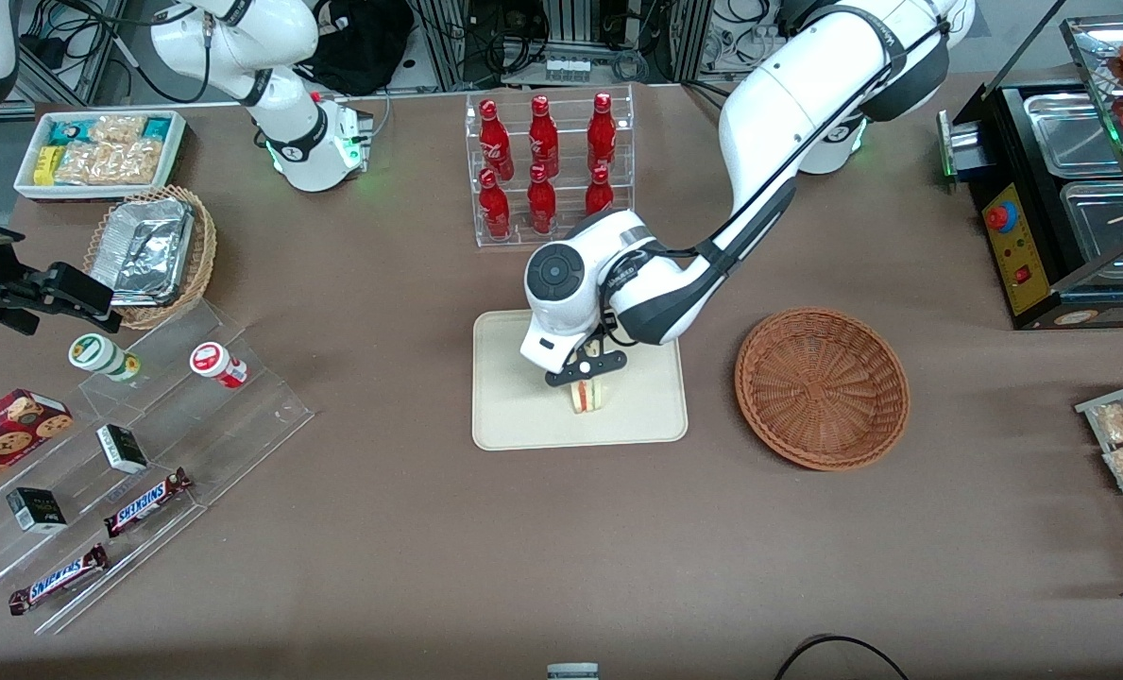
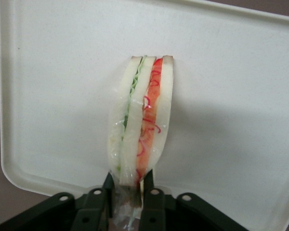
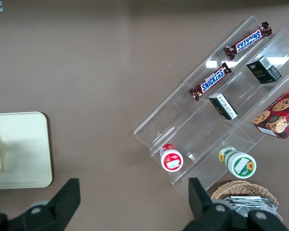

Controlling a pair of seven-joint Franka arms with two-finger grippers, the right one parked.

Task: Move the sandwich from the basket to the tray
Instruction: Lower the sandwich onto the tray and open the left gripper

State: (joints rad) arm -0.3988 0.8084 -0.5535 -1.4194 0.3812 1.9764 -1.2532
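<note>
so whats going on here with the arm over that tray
The left arm's gripper is over the cream tray, shut on a wedge sandwich. The wrist view shows the fingers pinching the sandwich's wrapped end, bread and filling standing on edge over the tray's surface. The reddish-brown basket beside the tray, toward the working arm's end, holds nothing. The sandwich has not been let go yet.
</note>
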